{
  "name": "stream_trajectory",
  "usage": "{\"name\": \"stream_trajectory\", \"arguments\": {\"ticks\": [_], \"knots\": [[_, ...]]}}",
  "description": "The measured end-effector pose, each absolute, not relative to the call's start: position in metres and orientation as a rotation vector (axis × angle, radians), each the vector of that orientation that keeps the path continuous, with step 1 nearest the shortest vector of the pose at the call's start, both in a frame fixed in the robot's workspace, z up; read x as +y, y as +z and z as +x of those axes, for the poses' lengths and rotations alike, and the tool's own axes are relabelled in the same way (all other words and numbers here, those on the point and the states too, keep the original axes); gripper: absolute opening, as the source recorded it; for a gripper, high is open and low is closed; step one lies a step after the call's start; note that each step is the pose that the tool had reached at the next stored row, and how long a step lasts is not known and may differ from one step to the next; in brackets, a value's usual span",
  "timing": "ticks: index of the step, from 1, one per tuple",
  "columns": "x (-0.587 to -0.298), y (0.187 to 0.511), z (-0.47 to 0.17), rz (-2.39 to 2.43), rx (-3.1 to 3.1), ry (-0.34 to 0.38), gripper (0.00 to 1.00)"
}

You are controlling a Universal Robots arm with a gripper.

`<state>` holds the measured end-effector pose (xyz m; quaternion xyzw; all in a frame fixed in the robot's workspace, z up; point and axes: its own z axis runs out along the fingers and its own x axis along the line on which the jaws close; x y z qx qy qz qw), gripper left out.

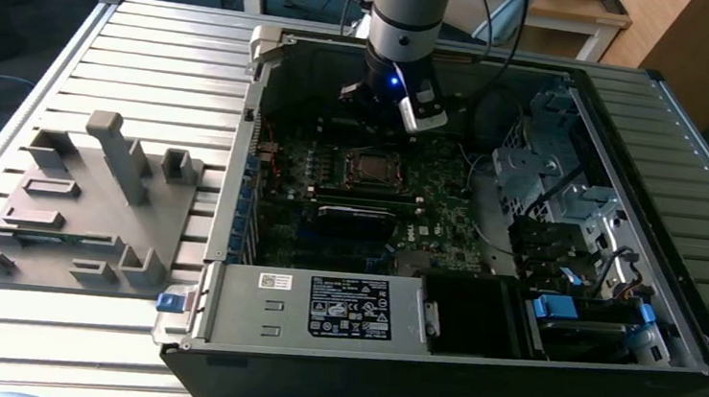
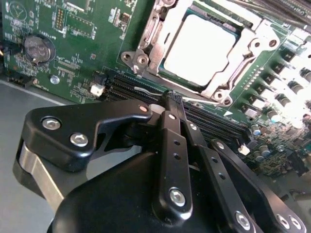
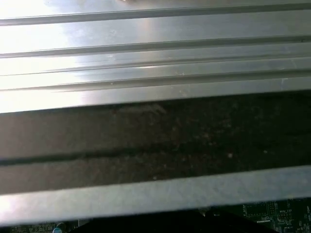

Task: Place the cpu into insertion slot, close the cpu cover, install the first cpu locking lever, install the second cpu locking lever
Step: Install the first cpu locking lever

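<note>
Inside the open case, at 6 o'clock from the arm in the exterior view, sits the cpu, and the second wrist view adds the insertion slot under it, the cpu cover flat around it, the empty gripper pinched together nearby, black memory slots in between, and a coin battery.

The exterior view looks down from high on the whole case and tabletop. The second wrist view looks past the fingers, close on the motherboard; the first wrist view skims its edge.
</note>
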<state>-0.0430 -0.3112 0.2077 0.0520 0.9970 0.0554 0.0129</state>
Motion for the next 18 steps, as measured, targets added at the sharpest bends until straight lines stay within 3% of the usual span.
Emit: {"name": "stream_trajectory", "arguments": {"ticks": [18], "knots": [[-0.3112,0.2047,-0.0430,0.460,3.067,0.167,0.11]]}}
